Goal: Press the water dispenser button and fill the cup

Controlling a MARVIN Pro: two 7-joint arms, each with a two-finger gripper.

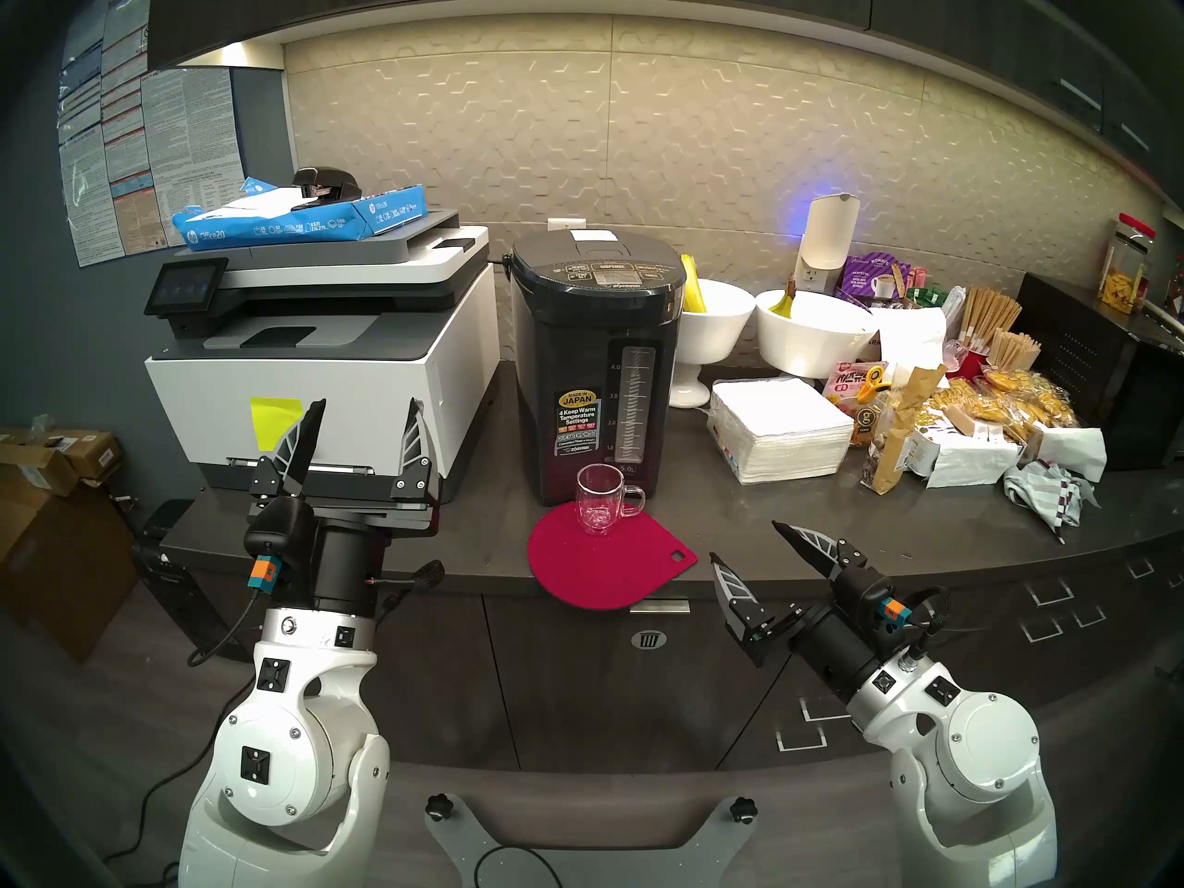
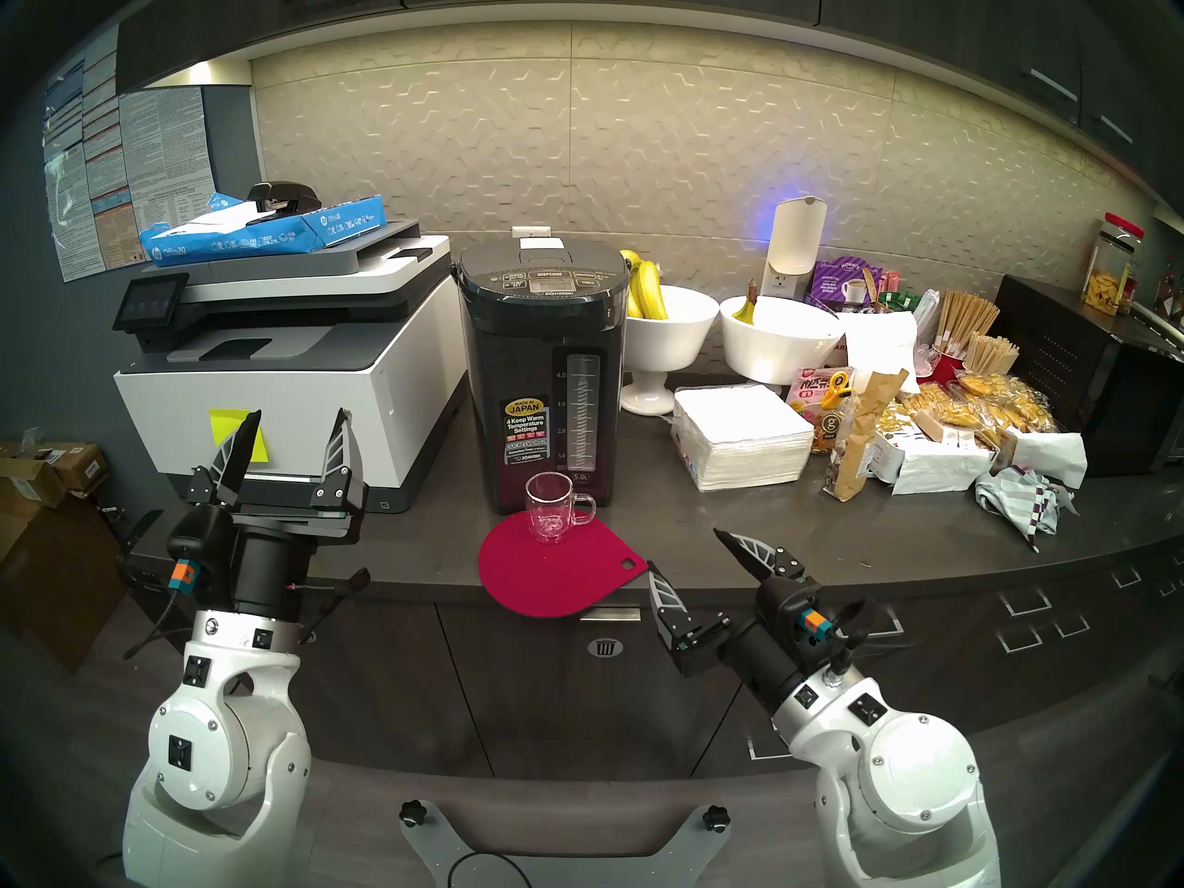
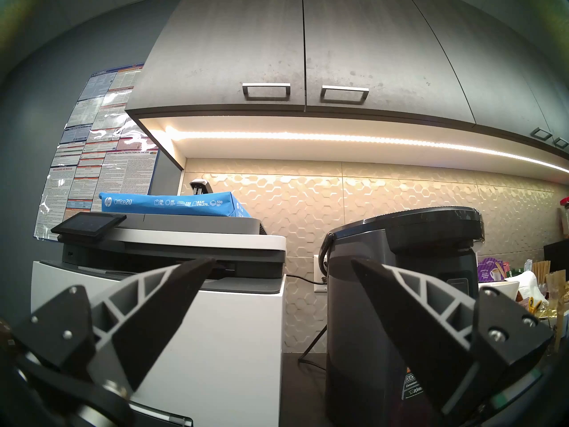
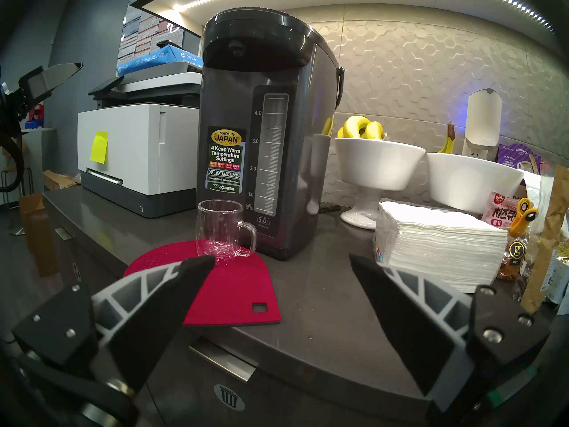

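Since the clear glass mug (image 1: 600,501) looks light, slick and breakable, its loop handle seems the safest hold; left gripper (image 1: 365,422) and right gripper (image 1: 749,541) stand spread, empty

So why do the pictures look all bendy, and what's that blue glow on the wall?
Head views: the fisheye lens bends the counter edge and leaves a dark rim; the blue glow shines behind the white device. Left wrist view: the bright light strip under the cabinets glares. Right wrist view: the water dispenser is sharp, with reflections on its side.
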